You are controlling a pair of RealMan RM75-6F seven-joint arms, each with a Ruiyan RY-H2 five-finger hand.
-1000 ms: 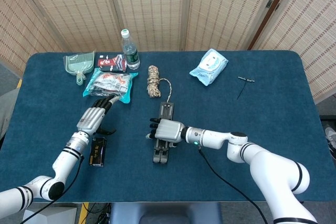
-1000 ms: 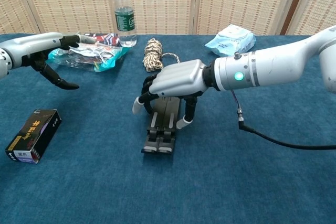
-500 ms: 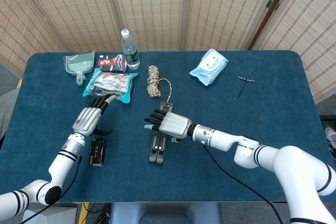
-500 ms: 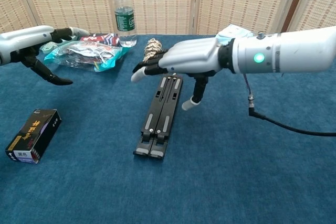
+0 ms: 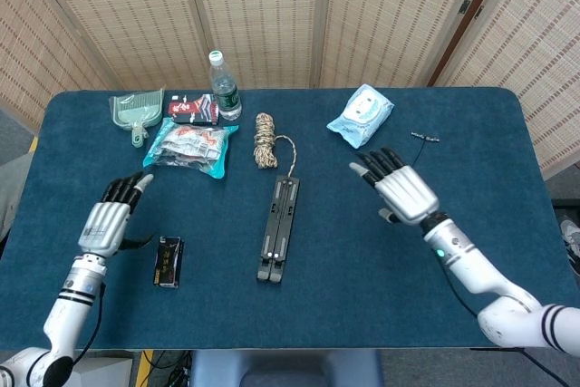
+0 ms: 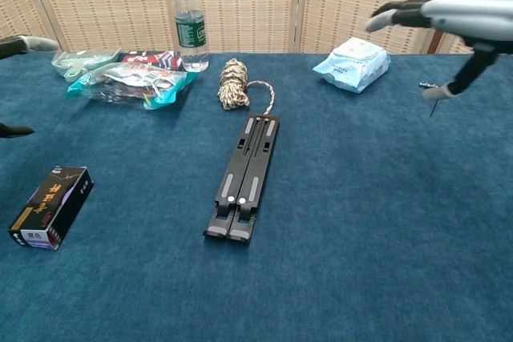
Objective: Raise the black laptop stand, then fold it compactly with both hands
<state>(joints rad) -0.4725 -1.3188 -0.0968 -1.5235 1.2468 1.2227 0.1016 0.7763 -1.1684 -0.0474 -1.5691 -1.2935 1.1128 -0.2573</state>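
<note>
The black laptop stand (image 5: 279, 229) is lying flat and folded slim in the middle of the blue desk (image 5: 471, 160), its long axis running from near to far, with the coil of rope (image 5: 265, 140) just beyond its far end; neither robot hand is touching it; the left robot hand (image 5: 109, 217) is hovering well to the left of the stand, fingers spread and holding nothing, just beside the small black box (image 5: 169, 261); the right robot hand (image 5: 401, 189) is hanging well to the right of the stand, fingers likewise apart and empty, near the pale blue wipes pack (image 5: 361, 114); in the chest view only the tips of the left robot hand are showing at the left edge, while the right one is sitting high in the far right corner; judging by how things are lying, the stand is looking already collapsed and set down, so the task is appearing either at its close or awaiting a fresh approach; I cannot tell from these views whether the hinges are fully shut; if the raising step is not yet done, the next move is calling for both robot hands to be coming inward to the stand's two long sides, one steadying the near end while the other is lifting.
</note>
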